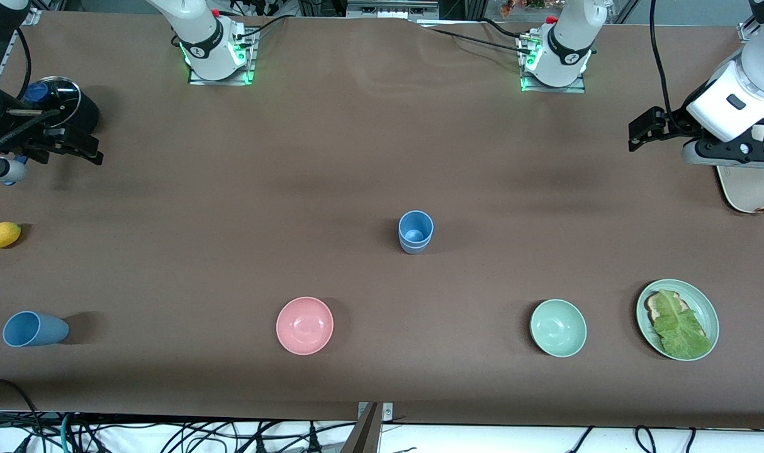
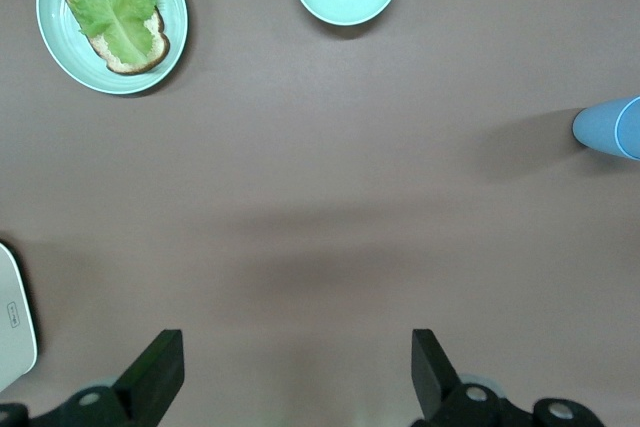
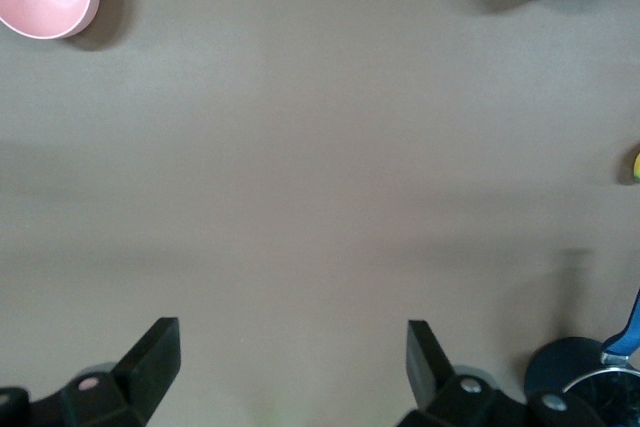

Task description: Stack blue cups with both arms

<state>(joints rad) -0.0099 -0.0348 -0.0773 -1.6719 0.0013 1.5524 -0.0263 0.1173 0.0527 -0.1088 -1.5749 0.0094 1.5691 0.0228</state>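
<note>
— Where did we see the blue cups?
— One [image 1: 415,231] stood mid-table; another [image 1: 34,329] sat toward the right arm's end.
— And our grippers?
— Left gripper [image 2: 297,377] and right gripper [image 3: 292,372] hung over bare table, fingers apart, empty.

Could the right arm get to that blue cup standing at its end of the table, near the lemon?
Probably yes. The right gripper hangs open over bare table, and nothing stands between it and the blue cup; the lemon sits off to one side.

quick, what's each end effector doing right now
Left end effector: open, empty, over bare table.
Right end effector: open, empty, over bare table.
</note>
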